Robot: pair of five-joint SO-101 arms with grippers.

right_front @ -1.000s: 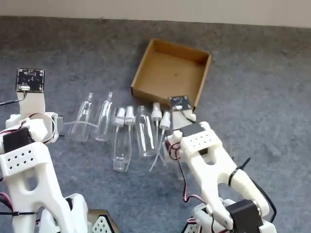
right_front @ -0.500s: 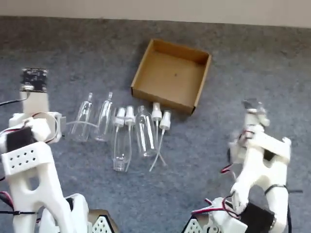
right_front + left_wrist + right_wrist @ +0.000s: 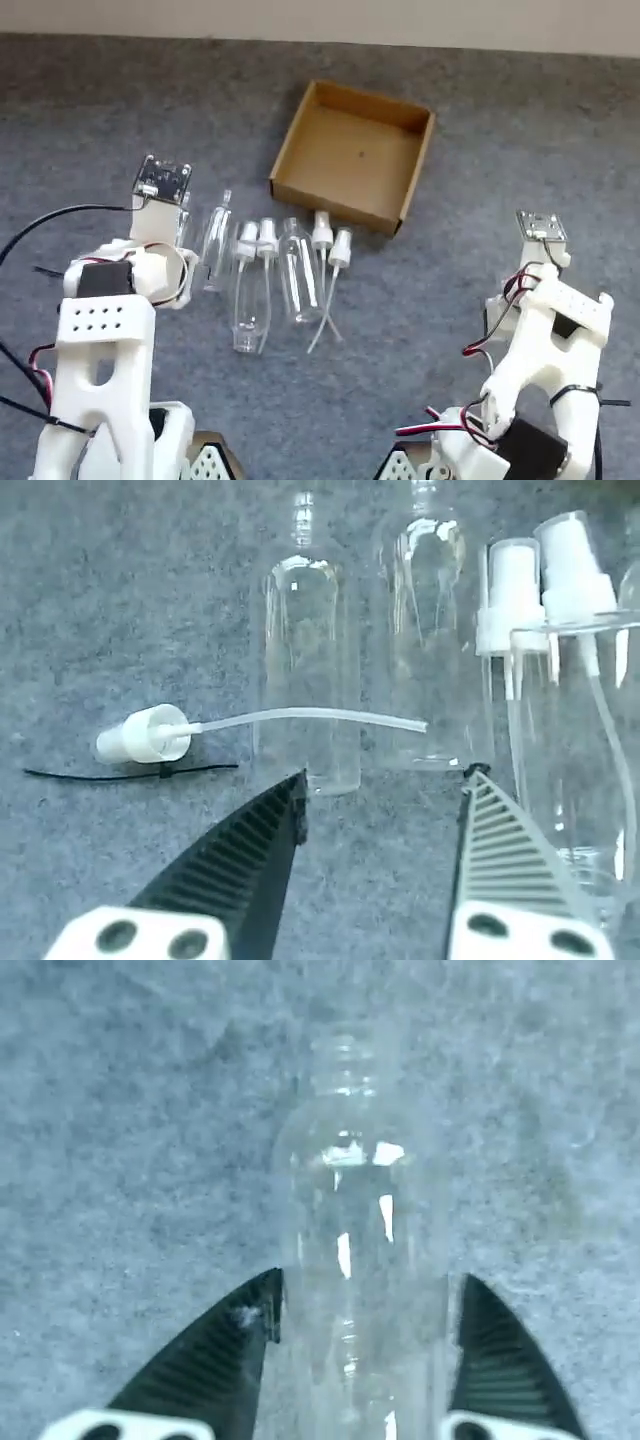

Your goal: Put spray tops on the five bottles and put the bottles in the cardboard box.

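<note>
Cardboard box [image 3: 335,207]: far centre of grey carpet surface [image 3: 520,110]. Row of clear bottles [image 3: 298,270] lying nr box's front wall. L claw [image 3: 380,785]: fingers apart, over bases of two capless bottles [image 3: 305,670]. Loose spray top [image 3: 150,735], tube across both. Black cable tie [image 3: 130,773] just beside it. R claw [image 3: 368,1282]: open around separate bottle [image 3: 350,1180], well right of row.

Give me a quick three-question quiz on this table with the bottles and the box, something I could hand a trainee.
1. True or false: the cardboard box holds a bottle.
2. The left hand is: A) open, B) shut empty, C) shut on the box's rim.
3. Which hand holds a clear bottle?
Key: 1 false; 2 A; 3 neither.
</note>
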